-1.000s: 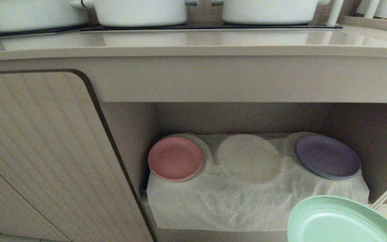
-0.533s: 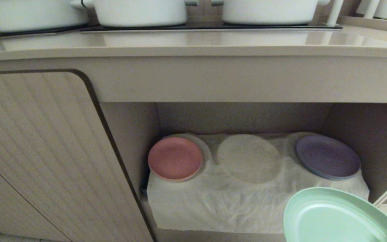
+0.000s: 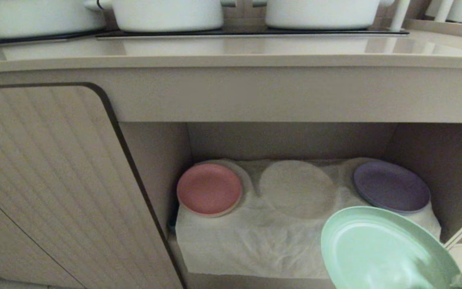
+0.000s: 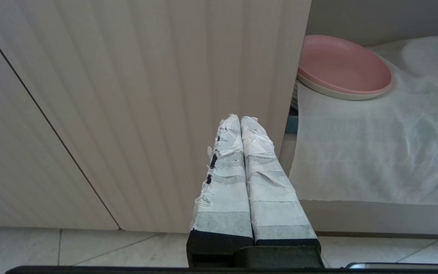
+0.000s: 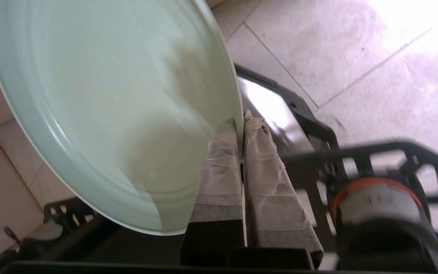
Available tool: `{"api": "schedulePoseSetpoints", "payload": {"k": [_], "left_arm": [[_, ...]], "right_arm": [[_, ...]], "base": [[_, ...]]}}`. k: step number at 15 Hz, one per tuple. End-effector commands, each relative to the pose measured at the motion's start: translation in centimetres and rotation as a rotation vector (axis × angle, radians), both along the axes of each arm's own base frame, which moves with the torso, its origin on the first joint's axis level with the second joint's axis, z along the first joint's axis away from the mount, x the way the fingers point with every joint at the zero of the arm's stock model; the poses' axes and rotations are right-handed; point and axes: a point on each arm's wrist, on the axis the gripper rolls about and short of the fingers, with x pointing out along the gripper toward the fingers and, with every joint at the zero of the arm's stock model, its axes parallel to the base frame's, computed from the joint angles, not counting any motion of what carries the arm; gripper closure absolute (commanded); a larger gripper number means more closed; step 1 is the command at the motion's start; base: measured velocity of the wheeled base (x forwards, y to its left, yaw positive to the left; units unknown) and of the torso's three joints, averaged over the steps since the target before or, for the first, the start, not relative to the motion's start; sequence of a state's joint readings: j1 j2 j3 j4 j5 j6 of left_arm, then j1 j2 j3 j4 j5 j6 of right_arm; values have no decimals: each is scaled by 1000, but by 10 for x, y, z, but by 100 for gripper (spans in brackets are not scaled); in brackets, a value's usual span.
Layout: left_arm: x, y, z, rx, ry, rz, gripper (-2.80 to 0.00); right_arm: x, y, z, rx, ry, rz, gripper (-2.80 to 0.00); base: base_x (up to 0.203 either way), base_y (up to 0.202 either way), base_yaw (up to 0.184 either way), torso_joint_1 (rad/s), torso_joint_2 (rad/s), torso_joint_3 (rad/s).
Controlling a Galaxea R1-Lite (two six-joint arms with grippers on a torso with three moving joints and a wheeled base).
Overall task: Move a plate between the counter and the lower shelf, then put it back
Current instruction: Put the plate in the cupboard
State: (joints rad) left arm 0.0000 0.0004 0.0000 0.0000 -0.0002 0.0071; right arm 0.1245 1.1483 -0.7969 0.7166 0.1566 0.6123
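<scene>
The right gripper (image 5: 240, 123) has its taped fingers (image 5: 219, 167) pinched tight on the rim of the plate (image 5: 105, 106), one finger on the plate's face and one behind it. The plate (image 3: 383, 253) is in the air, tilted, low on the right in front of the shelf (image 3: 295, 140), its upper rim overlapping the cloth (image 3: 255, 245) just below the purple plate (image 3: 391, 186). A pink plate (image 3: 209, 189) sits at the cloth's left end, with a covered round mound (image 3: 296, 188) between the two. Above, the counter (image 3: 231, 54) carries white pots (image 3: 167, 14). The left gripper (image 4: 240, 118) hangs beside the ribbed cabinet door (image 4: 127, 95), fingers pressed together and holding nothing.
</scene>
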Motion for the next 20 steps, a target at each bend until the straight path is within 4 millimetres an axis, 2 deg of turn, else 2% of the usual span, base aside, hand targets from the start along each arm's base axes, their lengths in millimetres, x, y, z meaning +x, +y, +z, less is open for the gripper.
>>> {"api": "schedulePoseSetpoints", "payload": {"k": [1,4,11,16,20], "left_arm": [[0,0,0,-1,0,0,0],[0,0,0,0,-2,0,0],[0,0,0,0,0,0,0],[0,0,0,-1,0,0,0],[0,0,0,-1,0,0,0]], "right_arm": [[16,2,-11,-2,40,-1,0],[31,5,-28,-13,23,27,0],[38,6,-62,-10,-91,62,0],[43,8,-76,84,-179,112,0],[58,11,-82,102,-206,122,0]], "base": [[0,0,0,0,0,0],[0,0,0,0,0,0],[0,0,0,0,0,0],[0,0,0,0,0,0],[0,0,0,0,0,0]]}}
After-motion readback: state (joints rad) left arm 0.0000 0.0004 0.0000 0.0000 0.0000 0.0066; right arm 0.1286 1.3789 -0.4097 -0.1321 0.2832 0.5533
